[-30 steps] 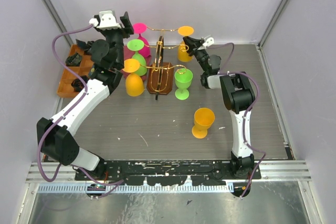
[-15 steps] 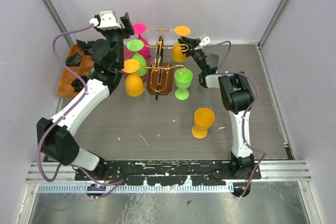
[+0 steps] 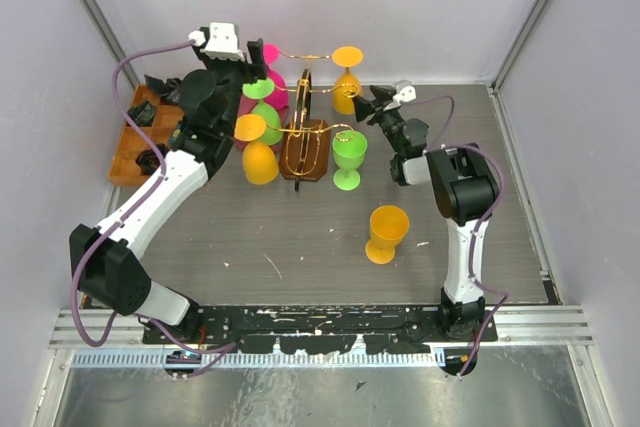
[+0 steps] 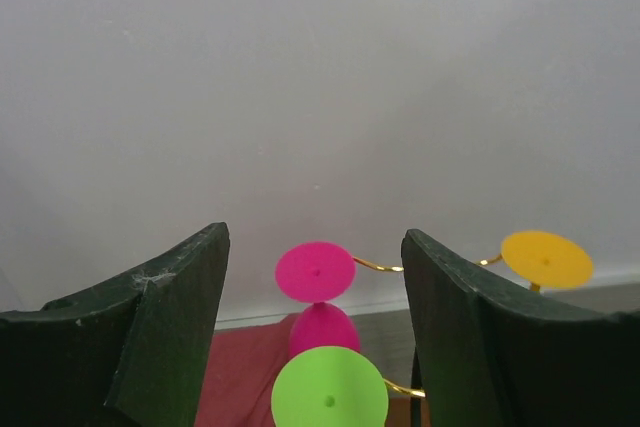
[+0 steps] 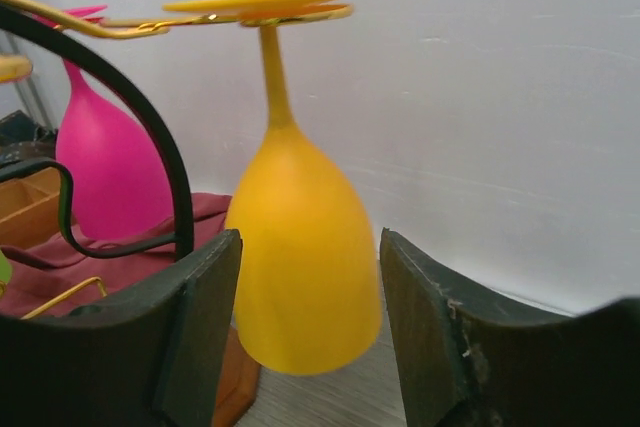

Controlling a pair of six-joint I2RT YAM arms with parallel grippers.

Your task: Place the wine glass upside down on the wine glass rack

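The wine glass rack (image 3: 304,151), a gold wire stand on a brown wooden base, stands mid-table at the back. An orange wine glass (image 3: 346,97) hangs upside down by its foot from the back right arm. In the right wrist view this glass (image 5: 300,277) hangs just beyond my open fingers, not touched. My right gripper (image 3: 366,107) (image 5: 310,247) is open and empty beside it. My left gripper (image 3: 250,59) (image 4: 315,237) is open and empty above the pink glass (image 4: 316,272) and the green glass (image 4: 330,397), which hang on the rack's left arms.
Another orange glass (image 3: 257,159) hangs at the rack's front left. A green glass (image 3: 349,159) stands by the rack's right side. An orange goblet (image 3: 385,233) stands upright on the table in front. An orange wooden tray (image 3: 132,152) lies at the far left. Walls close in behind.
My right gripper has drawn back to the right and down, away from the orange glass, which stays hanging on the rack. My left gripper has shifted a little to the right.
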